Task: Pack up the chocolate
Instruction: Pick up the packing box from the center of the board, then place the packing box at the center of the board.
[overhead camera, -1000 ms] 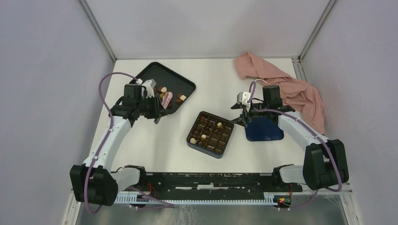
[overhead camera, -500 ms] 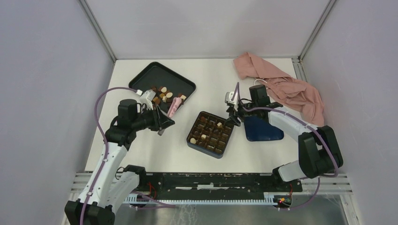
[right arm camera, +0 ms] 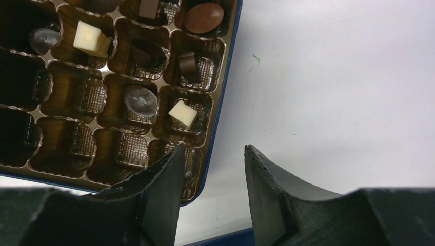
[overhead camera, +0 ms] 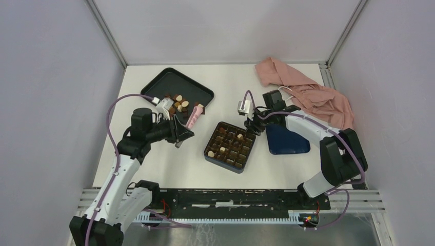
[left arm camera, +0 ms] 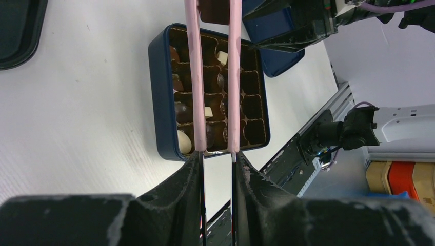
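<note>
Left gripper (overhead camera: pixel 191 133), clamped on tongs holding 1 chocolate (left arm camera: pixel 213 11), should centre over an empty cell of the box (left arm camera: pixel 159 92) before release; right gripper (right arm camera: pixel 214 151) hangs with jaws apart.

A white desk (overhead camera: pixel 231 82) sits boxed in by pale lilac-grey wall panels (overhead camera: pixel 225 31) on metal corner posts (overhead camera: pixel 105 32), evenly lit, with what appears to be a black rail (overhead camera: pixel 231 197) along its near edge.

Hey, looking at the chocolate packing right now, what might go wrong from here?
The right gripper straddles the rim of the blue box, jaws open; closing there may shift or tilt the box. The left gripper seems to pinch a dark piece between long pink tongs; it may slip before reaching a compartment. Both arms crowd the box and might collide.
</note>
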Controlling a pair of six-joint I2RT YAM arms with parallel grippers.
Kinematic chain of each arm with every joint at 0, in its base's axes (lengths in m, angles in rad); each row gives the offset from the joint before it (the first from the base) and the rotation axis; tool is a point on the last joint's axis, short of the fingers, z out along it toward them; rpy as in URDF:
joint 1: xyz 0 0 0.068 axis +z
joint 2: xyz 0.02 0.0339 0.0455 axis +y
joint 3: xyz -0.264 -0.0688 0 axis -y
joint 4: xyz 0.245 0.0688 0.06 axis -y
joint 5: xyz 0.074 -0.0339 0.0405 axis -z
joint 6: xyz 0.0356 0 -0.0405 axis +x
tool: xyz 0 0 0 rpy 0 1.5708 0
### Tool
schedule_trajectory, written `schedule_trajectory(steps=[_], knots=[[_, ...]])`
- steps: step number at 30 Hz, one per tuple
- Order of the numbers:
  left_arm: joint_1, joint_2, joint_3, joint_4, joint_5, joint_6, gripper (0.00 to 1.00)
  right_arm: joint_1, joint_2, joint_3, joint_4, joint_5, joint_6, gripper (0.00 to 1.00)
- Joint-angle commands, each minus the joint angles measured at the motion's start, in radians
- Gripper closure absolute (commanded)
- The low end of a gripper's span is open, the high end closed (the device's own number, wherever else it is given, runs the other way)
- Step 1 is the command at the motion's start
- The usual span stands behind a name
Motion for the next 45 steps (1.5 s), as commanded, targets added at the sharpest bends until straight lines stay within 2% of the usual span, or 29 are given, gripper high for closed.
schedule_trajectory(steps=[1,7,16,18,22,26,32,38,45], knots=[[-0.024,0.000,-0.013,0.074,0.024,-0.058,0.98,0.018,0.033,0.060,-0.082,0.053,-0.053,0.48],[-0.074,0.002,-0.024,0.097,-0.009,-0.077,0.98,0.030,0.060,0.085,-0.122,0.102,-0.070,0.49],[-0.174,0.037,0.001,0.109,-0.091,-0.083,0.98,0.070,0.091,0.108,-0.155,0.173,-0.087,0.60],[-0.185,0.043,0.006,0.109,-0.101,-0.083,0.98,0.077,0.094,0.111,-0.156,0.186,-0.088,0.67],[-0.196,0.042,0.009,0.109,-0.109,-0.083,0.98,0.086,0.080,0.118,-0.143,0.201,-0.068,0.88],[-0.201,0.028,0.002,0.109,-0.115,-0.083,0.98,0.092,0.025,0.091,-0.079,0.223,-0.031,0.96],[-0.202,0.006,-0.001,0.106,-0.119,-0.076,0.98,0.129,-0.102,0.045,0.039,0.338,0.000,1.00],[-0.207,-0.021,-0.004,0.106,-0.115,-0.049,0.98,0.204,-0.253,-0.021,0.179,0.530,-0.003,1.00],[-0.229,-0.019,-0.039,0.140,-0.109,-0.055,0.98,0.205,-0.226,-0.036,0.194,0.488,0.036,1.00]])
